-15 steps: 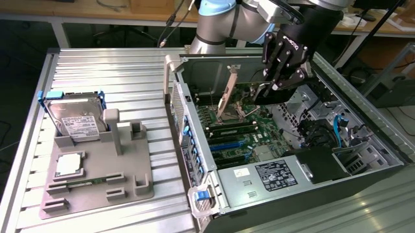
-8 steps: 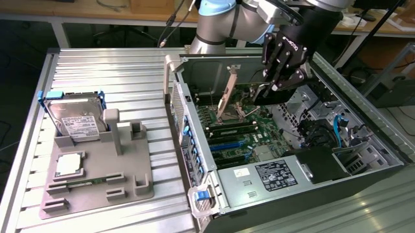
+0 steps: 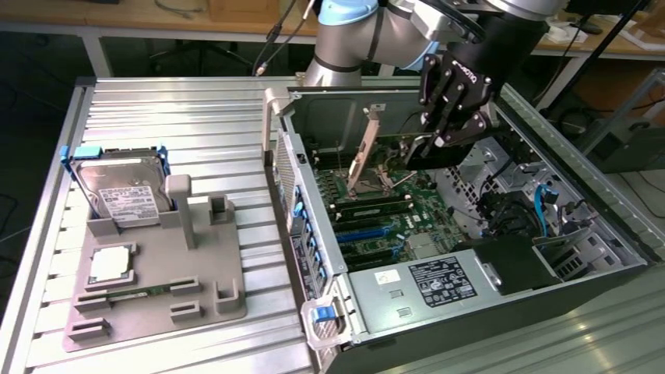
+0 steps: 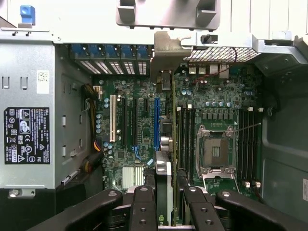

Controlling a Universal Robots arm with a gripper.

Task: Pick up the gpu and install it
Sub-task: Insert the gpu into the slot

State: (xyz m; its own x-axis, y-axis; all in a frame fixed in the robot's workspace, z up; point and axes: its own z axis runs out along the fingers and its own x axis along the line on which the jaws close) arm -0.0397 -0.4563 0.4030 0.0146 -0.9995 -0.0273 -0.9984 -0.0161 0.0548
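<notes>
Ribbed metal worktop [image 3: 177, 117] carries an open computer case [image 3: 582, 280] along its edge at the exterior view's right, its green motherboard [image 3: 421, 204] exposed. A grey moulded tray [image 3: 156, 288] sits near the opposite edge, with a silver hard drive [image 3: 123, 195] upright in a blue frame at its far corner. Black gripper [image 4: 163, 185] hangs over the board, fingers [image 4: 143, 204] clamped on the gpu [image 4: 162, 178], a thin card seen edge-on, its silver bracket [image 4: 168, 53] towards the case's rear slot wall.
</notes>
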